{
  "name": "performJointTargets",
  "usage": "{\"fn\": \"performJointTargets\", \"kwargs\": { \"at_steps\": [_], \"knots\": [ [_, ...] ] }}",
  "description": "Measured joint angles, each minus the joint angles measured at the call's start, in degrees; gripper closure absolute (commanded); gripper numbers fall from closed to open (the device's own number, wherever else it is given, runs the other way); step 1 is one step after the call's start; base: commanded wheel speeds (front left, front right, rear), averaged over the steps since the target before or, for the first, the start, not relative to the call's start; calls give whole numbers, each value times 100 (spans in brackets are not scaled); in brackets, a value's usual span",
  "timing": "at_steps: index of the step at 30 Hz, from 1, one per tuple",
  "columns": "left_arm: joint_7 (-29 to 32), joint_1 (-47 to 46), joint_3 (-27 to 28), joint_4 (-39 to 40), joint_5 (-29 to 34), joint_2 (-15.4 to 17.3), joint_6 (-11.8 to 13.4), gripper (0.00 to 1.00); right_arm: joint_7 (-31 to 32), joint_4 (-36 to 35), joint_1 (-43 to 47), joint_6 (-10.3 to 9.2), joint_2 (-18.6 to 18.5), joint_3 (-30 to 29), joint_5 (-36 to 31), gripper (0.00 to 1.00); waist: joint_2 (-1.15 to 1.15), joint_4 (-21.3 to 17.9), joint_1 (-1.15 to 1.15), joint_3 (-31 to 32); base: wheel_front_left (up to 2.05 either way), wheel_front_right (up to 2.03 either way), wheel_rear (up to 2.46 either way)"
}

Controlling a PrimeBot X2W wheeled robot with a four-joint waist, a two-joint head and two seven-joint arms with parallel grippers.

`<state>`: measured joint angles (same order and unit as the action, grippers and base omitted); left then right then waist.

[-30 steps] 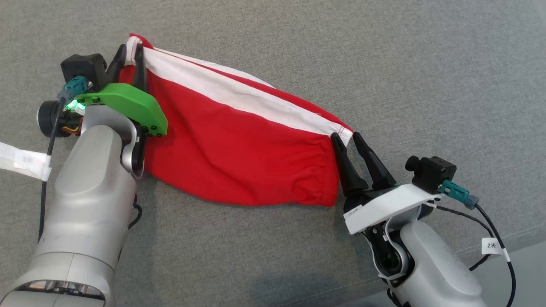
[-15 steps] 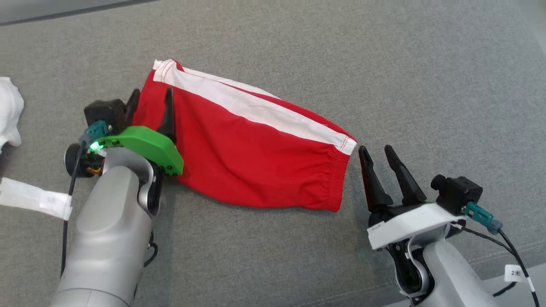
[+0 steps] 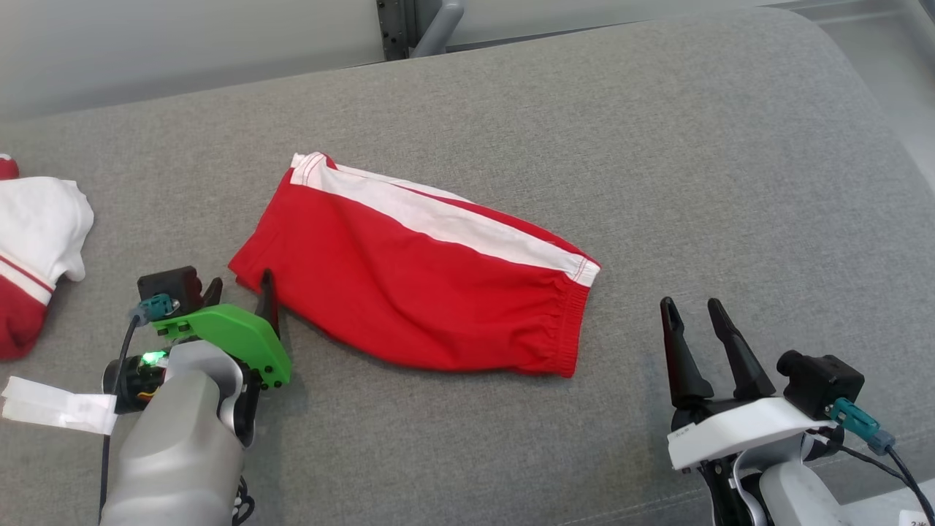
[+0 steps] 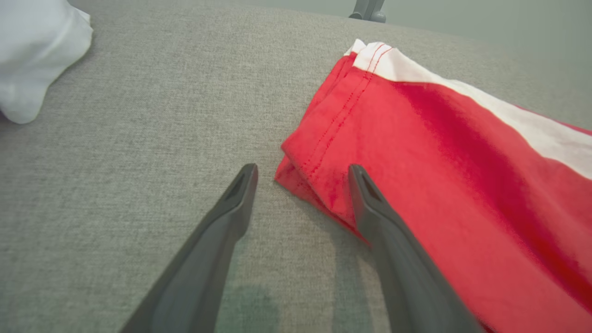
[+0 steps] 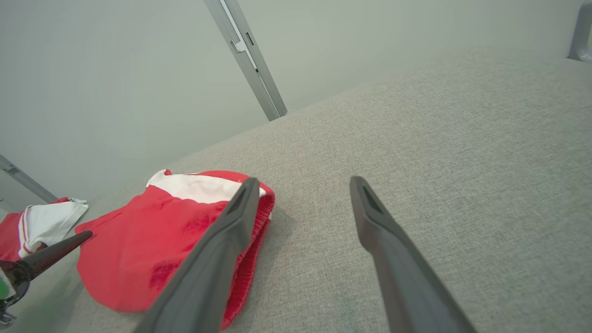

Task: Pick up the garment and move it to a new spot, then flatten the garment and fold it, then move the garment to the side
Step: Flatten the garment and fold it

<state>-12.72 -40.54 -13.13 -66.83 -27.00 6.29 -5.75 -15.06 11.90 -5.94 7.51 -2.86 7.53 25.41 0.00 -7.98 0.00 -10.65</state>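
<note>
Shorts of red fabric (image 3: 424, 292), white-striped, lie flat on grey upholstered surface (image 3: 657, 146), long axis far-left to near-right, waistband toward right gripper (image 3: 690, 313). Both grippers spread, empty; left gripper (image 3: 241, 287) at hem corner.

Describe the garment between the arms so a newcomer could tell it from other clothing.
On the wide grey fabric cushion, look at the middle. The flat red cloth shorts lie there, with a white stripe along the far edge; the other garment, crumpled and mostly white, sits at the left edge.
</note>
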Motion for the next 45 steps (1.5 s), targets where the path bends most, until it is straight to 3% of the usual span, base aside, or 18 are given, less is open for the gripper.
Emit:
{"fn": "performJointTargets", "kwargs": {
  "at_steps": [14,15,16,17,18,27,36,39,45],
  "knots": [
    [745,-318,124,-474,-330,161,-36,2,1,-125,13,0,-1,137,66,0,0,-461,0,-147,0,0,0],
    [745,-318,124,-474,-330,161,-36,20,1,-125,13,0,-1,137,66,0,0,-461,0,-147,0,0,0],
    [751,-325,116,-481,-341,167,-46,51,1,-129,13,0,-1,140,69,0,0,-479,0,-153,0,0,0],
    [750,-331,109,-487,-365,169,-54,56,1,-133,13,0,-1,141,70,0,0,-493,0,-155,0,0,0],
    [719,-334,94,-490,-374,169,-54,100,0,-138,13,0,0,143,70,0,0,-504,0,-156,0,0,0],
    [196,-280,203,-520,-563,79,-89,100,1,-179,23,0,0,71,87,0,0,-438,0,-82,0,0,0],
    [-203,432,378,5,-876,-186,-136,100,1,-148,258,0,0,-198,-2,0,0,-70,0,165,0,0,0],
    [-218,815,464,411,-877,-215,-126,100,1,-125,323,0,1,-259,-53,0,0,90,0,268,0,0,0],
    [-231,2131,821,2035,-770,-320,323,100,1,-75,481,0,1,-349,-101,0,0,427,0,509,0,0,0]
  ]
}}
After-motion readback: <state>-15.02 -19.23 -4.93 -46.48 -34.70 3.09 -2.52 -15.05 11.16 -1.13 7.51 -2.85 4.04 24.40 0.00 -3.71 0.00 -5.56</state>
